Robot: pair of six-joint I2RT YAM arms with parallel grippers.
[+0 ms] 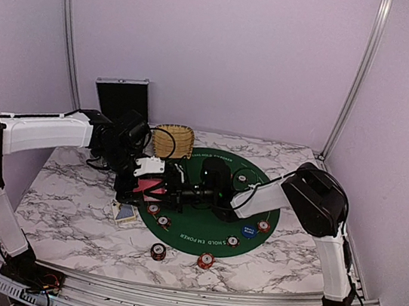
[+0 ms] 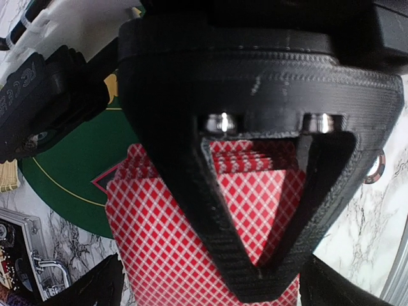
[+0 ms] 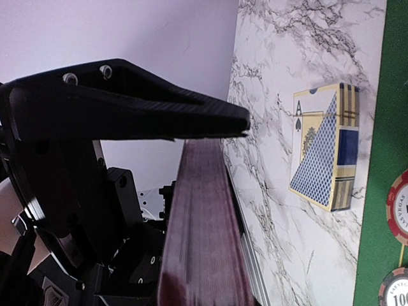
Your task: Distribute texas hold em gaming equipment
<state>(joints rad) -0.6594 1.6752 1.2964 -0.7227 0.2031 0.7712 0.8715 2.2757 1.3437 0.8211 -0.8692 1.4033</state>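
Cards hung between the two grippers in the overhead view. Both arms reached in over the bench [image 1: 67, 210] and met at the left edge of the green mat [image 1: 217, 227]. The deck of red-backed cards [image 1: 153, 185] was up off the bench, with the left gripper [image 1: 139, 182] on one side of it and the right gripper [image 1: 174, 191] on the other. Just nearer the arm bases than the left gripper lay a blue-and-gold card box [image 1: 126, 213]. Poker chips [image 1: 153, 208] lay on the mat close under both grippers, and two more sat on bare marble nearer the bases. A blue disc [image 1: 249, 230] lay on the mat beside the right forearm. Beyond the left gripper stood a wicker basket [image 1: 172, 141] and a black case [image 1: 123, 98].

In the left wrist view, the left gripper's own fingers [image 2: 95, 287] showed only as dark tips at the bottom corners, spread wide with the deck between them. One triangular finger [image 2: 191, 191] of the right gripper lay flat across the cards' backs, directly ahead.

In the right wrist view, the deck showed edge-on, pressed right up under the upper finger [image 3: 159, 115]. The other finger was hidden behind the deck, so the right gripper was narrow, pinching the cards. The card box and two chips lay below, past the fingertip.
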